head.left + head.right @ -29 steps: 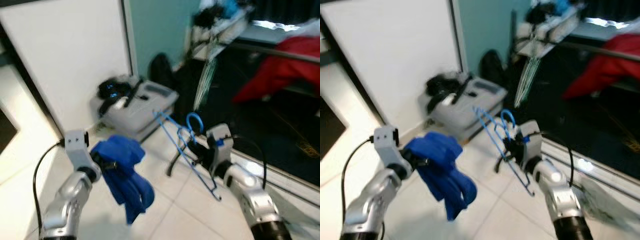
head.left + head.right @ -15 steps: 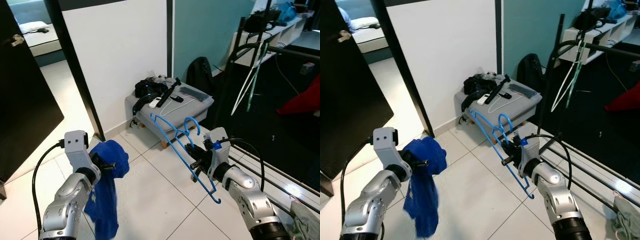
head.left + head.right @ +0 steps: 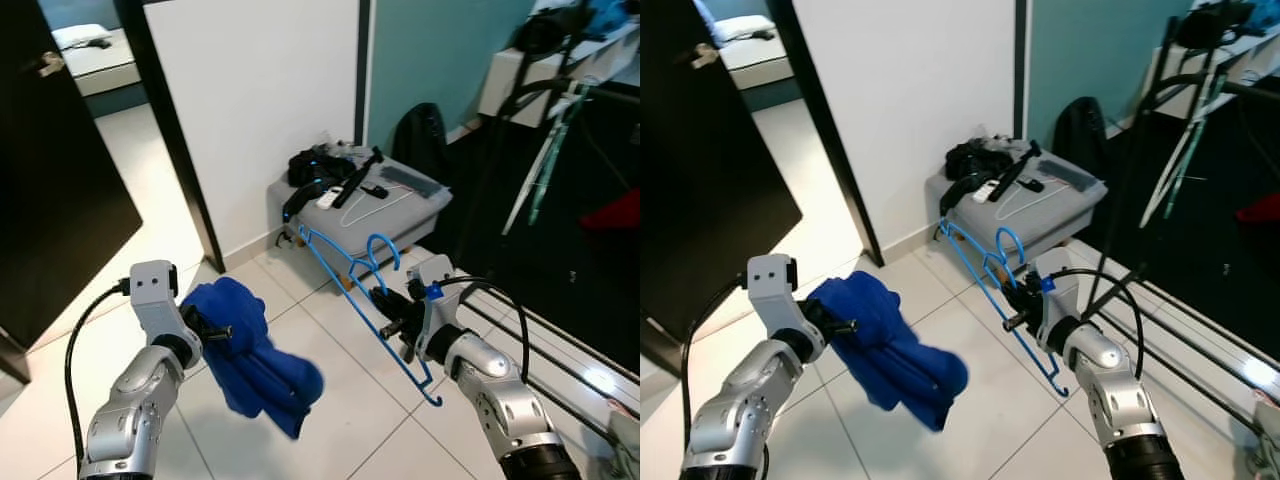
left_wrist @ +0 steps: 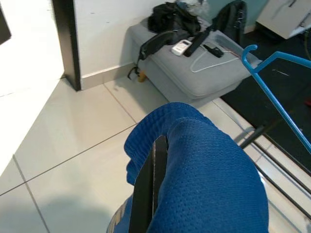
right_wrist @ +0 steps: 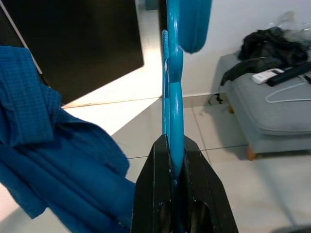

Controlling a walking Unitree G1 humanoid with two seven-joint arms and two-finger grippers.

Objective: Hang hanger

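A blue plastic hanger [image 3: 352, 285] is held in the air over the tiled floor, hook end up, with my right gripper [image 3: 392, 312] shut on its middle; the right wrist view has the hanger [image 5: 173, 87] pinched between the black fingers [image 5: 155, 194]. My left gripper [image 3: 212, 334] is shut on a bunched blue garment [image 3: 255, 362] that swings out to the right below it. In the left wrist view the blue garment [image 4: 204, 179] is wrapped around the fingers [image 4: 148, 194]. The two grippers are apart, hanger to the right of the cloth.
A grey padded bench [image 3: 385, 205] with black bags, remotes and a white wire hanger stands by the white wall [image 3: 260, 110]. A black drying rack [image 3: 545, 120] rises at the right, its base rails [image 3: 560, 340] on the floor. A dark door [image 3: 50, 190] is at the left.
The head camera has turned from a blurred view of the rack toward the wall and bench. The garment, hanging straight down half a second ago, has swung to the right. Both grips hold.
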